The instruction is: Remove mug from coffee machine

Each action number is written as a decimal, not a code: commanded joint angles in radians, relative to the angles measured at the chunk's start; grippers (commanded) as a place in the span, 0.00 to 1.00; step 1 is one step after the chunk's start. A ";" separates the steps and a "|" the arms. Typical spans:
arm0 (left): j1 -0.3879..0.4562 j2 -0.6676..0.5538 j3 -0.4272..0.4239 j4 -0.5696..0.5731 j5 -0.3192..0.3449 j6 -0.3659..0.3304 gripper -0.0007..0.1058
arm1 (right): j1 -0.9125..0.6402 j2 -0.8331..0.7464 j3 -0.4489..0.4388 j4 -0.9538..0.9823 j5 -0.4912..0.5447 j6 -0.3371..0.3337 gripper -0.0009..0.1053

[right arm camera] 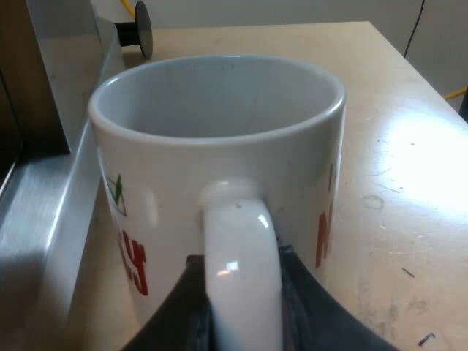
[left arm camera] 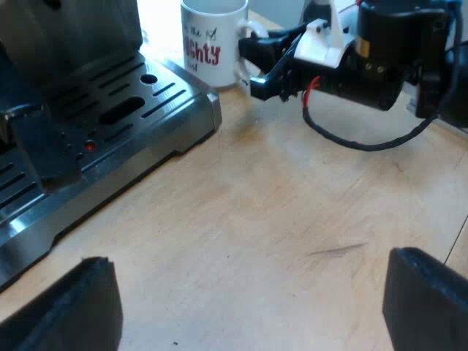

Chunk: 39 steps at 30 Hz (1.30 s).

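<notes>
Pinching the mug (right arm camera: 219, 146) by its handle (right arm camera: 241, 241), the right gripper (right arm camera: 241, 267) is pressing one black finger against each side of the white loop, a hold that is steadying the cup upright and stopping it from swinging. The mug is appearing to stand on the wooden table (left arm camera: 307, 205), just beside the corner of the slotted drip tray (left arm camera: 146, 102) of the espresso machine (left arm camera: 80, 44) rather than on it. So I am judging the removal to be nearly finished, with letting go and backing away as what is left to do. The cup is looking empty inside, so spilling is posing little risk, and tipping it on release is the thing I am watching for. The left gripper (left arm camera: 245, 314) is hovering low over bare table, well apart from the mug, its fingers spread wide and gripping nothing, probably so as to be leaving the other arm room to work
</notes>
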 commanded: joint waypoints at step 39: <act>-0.007 0.000 -0.003 -0.093 0.005 -0.009 0.82 | 0.000 -0.329 -0.016 0.553 -0.052 0.036 0.60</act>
